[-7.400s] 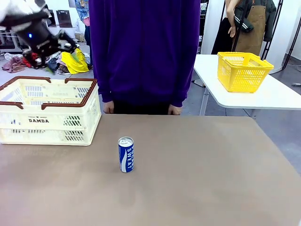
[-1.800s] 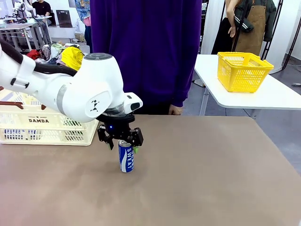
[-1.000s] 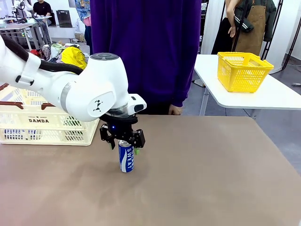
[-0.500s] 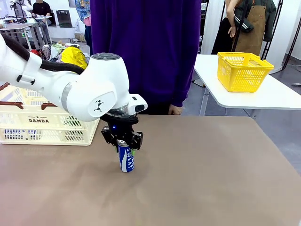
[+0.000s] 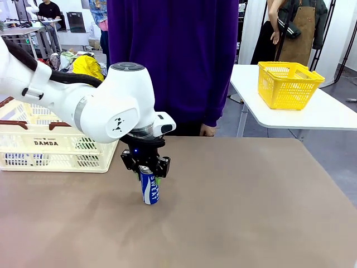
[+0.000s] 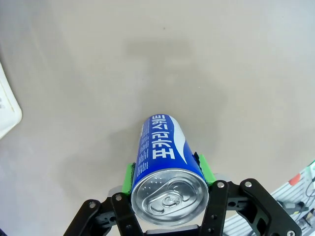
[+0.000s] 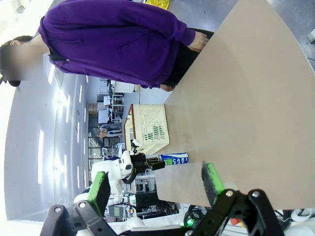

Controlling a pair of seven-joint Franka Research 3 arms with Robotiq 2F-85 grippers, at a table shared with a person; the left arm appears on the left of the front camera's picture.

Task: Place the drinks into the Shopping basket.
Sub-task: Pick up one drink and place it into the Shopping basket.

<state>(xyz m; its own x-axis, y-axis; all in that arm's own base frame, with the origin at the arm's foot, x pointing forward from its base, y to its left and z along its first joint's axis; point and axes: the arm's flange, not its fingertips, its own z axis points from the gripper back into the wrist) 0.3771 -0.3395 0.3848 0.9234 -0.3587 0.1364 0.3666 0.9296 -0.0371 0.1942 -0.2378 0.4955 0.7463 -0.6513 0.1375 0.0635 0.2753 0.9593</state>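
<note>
A blue drink can [image 5: 149,190] with white lettering stands upright on the brown table, left of centre. My left gripper [image 5: 146,169] comes down over its top and is shut on it. The left wrist view shows the green pads [image 6: 129,175] pressed against both sides of the can [image 6: 165,157], just under its silver lid. The cream Shopping basket [image 5: 56,151] with a brown rim sits at the table's far left, behind my left arm. My right gripper [image 7: 156,186] is open and holds nothing; far beyond it are the can [image 7: 173,160] and the basket [image 7: 147,127].
A person in a purple top [image 5: 173,61] stands at the far edge, one hand [image 5: 207,131] near the table. A yellow mesh basket [image 5: 287,84] sits on a separate white table at the back right. The table's right half is bare.
The left gripper's jaws, open around the can's top a second ago, have closed on it. The can stands in the same spot and the arm has barely moved.
</note>
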